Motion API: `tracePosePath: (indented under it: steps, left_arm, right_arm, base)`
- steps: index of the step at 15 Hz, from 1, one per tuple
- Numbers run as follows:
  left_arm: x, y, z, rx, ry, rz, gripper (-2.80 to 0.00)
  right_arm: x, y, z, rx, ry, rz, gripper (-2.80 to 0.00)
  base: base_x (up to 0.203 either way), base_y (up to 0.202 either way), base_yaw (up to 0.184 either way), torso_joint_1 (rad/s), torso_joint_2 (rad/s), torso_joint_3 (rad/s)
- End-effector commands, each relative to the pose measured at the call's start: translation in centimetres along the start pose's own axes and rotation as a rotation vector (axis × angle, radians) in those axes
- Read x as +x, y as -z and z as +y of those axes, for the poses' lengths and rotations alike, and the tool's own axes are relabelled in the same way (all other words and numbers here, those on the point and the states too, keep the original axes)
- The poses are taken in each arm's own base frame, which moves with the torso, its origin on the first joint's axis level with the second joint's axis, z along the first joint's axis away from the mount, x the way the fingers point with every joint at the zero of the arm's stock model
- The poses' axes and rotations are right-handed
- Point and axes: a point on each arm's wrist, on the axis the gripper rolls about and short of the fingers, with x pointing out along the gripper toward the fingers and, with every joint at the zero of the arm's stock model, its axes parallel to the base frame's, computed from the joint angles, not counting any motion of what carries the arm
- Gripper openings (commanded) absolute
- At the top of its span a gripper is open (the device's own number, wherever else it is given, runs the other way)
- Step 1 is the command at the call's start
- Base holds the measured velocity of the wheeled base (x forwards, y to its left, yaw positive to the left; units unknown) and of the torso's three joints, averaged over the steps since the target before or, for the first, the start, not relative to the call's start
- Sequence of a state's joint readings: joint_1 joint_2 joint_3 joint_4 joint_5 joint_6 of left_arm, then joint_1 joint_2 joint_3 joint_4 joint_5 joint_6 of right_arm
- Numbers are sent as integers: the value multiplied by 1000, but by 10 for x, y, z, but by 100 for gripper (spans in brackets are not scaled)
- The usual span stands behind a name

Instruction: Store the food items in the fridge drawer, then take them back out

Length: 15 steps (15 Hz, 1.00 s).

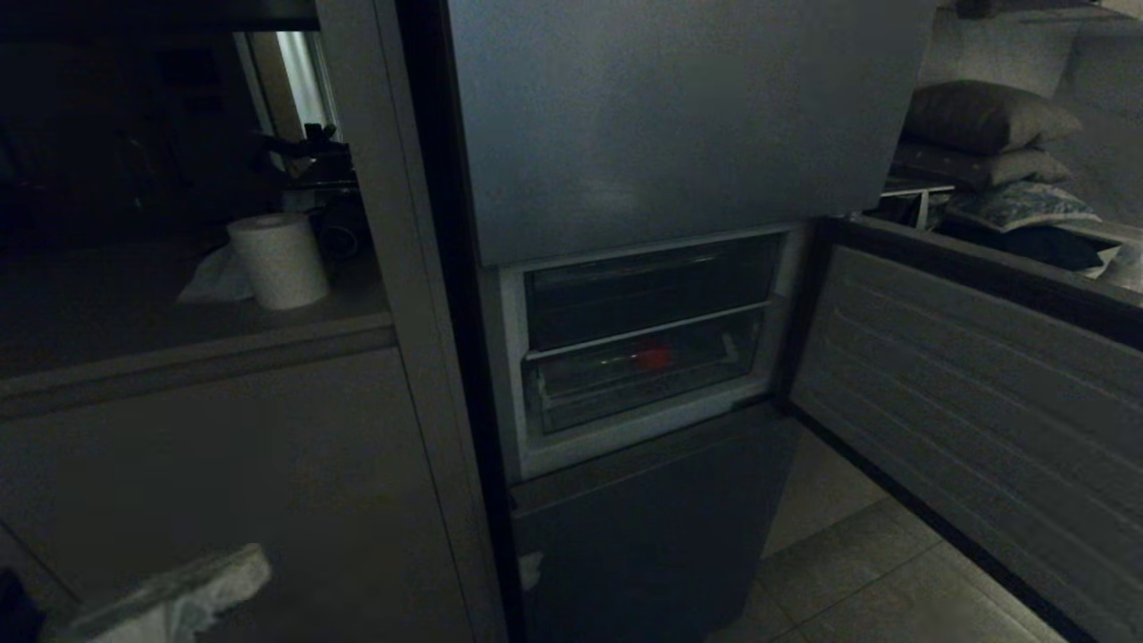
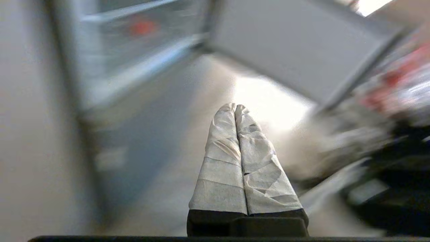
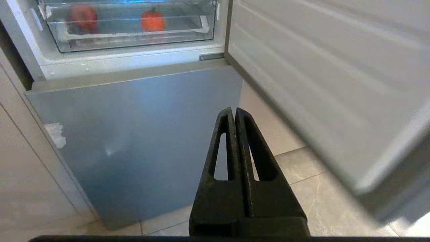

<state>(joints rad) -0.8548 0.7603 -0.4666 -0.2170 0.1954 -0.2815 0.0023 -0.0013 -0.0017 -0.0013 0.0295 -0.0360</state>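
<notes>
The fridge drawer (image 1: 643, 379) sits pushed into the open middle section, and a red food item (image 1: 653, 358) shows through its clear front. In the right wrist view the fridge drawer (image 3: 134, 38) holds a dark red food (image 3: 83, 16) and a round red-orange one (image 3: 153, 21). My left gripper (image 1: 254, 564), its fingers wrapped in white, is shut and empty at the lower left, well away from the fridge. In its own blurred view the left gripper (image 2: 235, 107) points at the floor before the fridge. My right gripper (image 3: 234, 111) is shut and empty, low in front of the bottom door.
The middle fridge door (image 1: 964, 375) stands swung open to the right. A paper towel roll (image 1: 279, 259) stands on the counter to the left. Cushions (image 1: 982, 116) are piled behind the door. The grey-blue bottom door (image 3: 134, 141) is closed above the tiled floor (image 3: 319, 188).
</notes>
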Motion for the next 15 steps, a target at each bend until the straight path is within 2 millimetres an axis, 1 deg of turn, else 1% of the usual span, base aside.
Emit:
tracePosePath:
  steps: [1,2,4,6,7,8,9,11,12,14,15]
  left_arm:
    - [-30,4,10,120,-60,-30,-280]
    - [-42,7,15,138,-138,-76,-280]
    - [-56,9,20,156,-318,-151,-280]
    - [-70,12,20,208,-543,-228,-280]
    - [-78,17,18,253,-644,-256,-280]
    - [-87,27,14,315,-718,-280,-280]
    - [-89,47,14,366,-756,-248,-280]
    - [-80,93,27,397,-737,-101,-280]
    - [-79,112,31,409,-715,-67,-280]
    - [-83,135,31,472,-667,-90,-280]
    - [-81,141,33,486,-644,-105,-280]
  right_arm:
    - [0,0,0,-1,-1,1,-280]
    - [0,0,0,-1,-2,1,-280]
    - [0,0,0,-1,0,1,-280]
    - [0,0,0,-1,-2,1,-280]
    - [0,0,0,-1,-2,1,-280]
    - [0,0,0,-1,-2,1,-280]
    - [0,0,0,-1,-2,1,-280]
    - [0,0,0,-1,-2,1,-280]
    - [0,0,0,-17,-2,2,-280]
    - [0,0,0,-57,-6,4,-280]
    - [0,0,0,-74,-13,3,-280]
  base:
    - [0,0,0,0,0,0]
    - [0,0,0,0,0,0]
    - [0,0,0,0,0,0]
    - [0,0,0,0,0,0]
    - [0,0,0,0,0,0]
    - [0,0,0,0,0,0]
    - [0,0,0,0,0,0]
    - [0,0,0,0,0,0]
    - [0,0,0,0,0,0]
    - [0,0,0,0,0,0]
    - [0,0,0,0,0,0]
